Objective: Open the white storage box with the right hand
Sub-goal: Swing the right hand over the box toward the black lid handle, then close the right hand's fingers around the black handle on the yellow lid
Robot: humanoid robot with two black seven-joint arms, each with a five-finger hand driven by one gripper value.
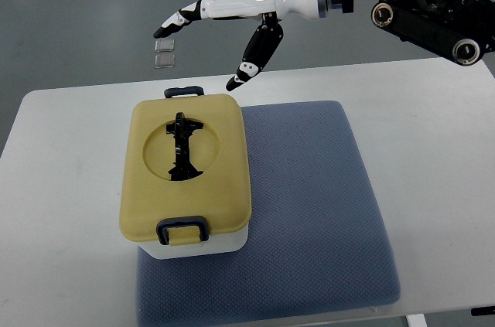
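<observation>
1. Nearest the camera lies one blue-grey quilted fabric mat [309, 211], spread on one white round-cornered table [433, 149].
2. On the mat's left part sits the one white plastic storage box [203, 246], capped by a mustard-yellow lid [189, 192] that is shut down on it.
3. Two dark blue latch clips show: one at the lid's near edge [182, 229], one at its far edge [184, 92].
4. One black folding handle [182, 148] lies flat in the lid's round recess.
5. My right hand [224, 25], white with black finger segments, hangs in the air beyond the box's far edge, its arm coming in from the upper right.
6. My fingers [174, 23] are spread loose and grip nothing; the thumb [251, 60] points down, its tip just past the box's far right corner, apart from the lid.
7. Two small clear square pieces [164, 53] lie on the grey floor beyond the table.
</observation>
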